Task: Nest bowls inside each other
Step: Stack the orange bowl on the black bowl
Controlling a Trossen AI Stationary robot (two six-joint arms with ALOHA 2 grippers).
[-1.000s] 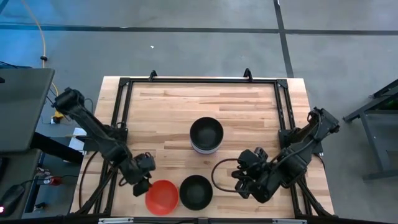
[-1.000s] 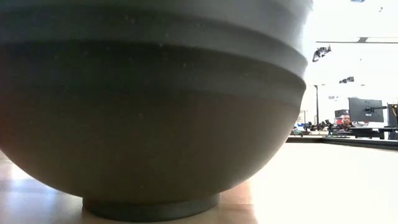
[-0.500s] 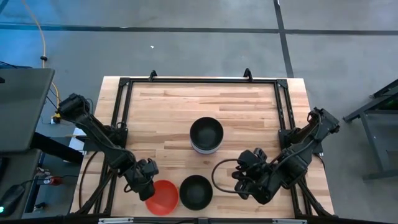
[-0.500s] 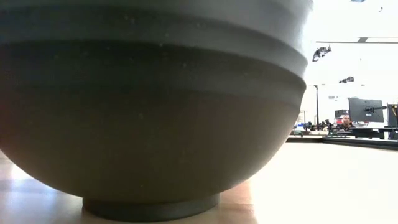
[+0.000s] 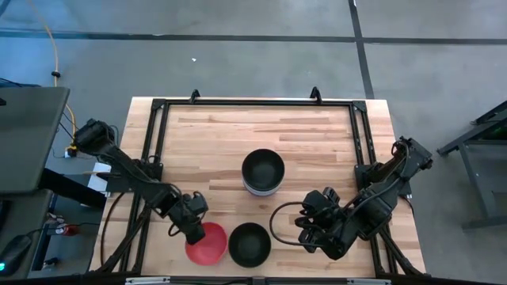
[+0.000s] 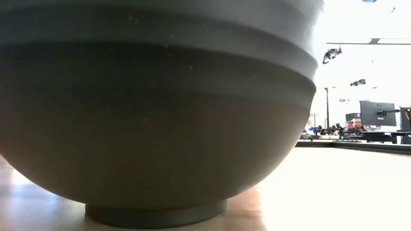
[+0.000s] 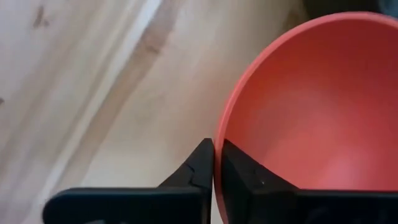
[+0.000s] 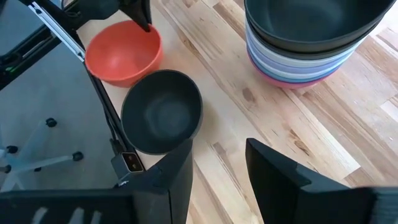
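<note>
Red bowl sits mouth-up, its rim pinched by the closed left gripper.

You have a stack of nested bowls at the table's middle. Two single bowls sit side by side at the front edge: one left, the other right, just beside it.

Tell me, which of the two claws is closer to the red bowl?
The left. The left gripper is shut on the red bowl, pinching its rim. The right gripper hovers open across the table, past the single black bowl.
</note>
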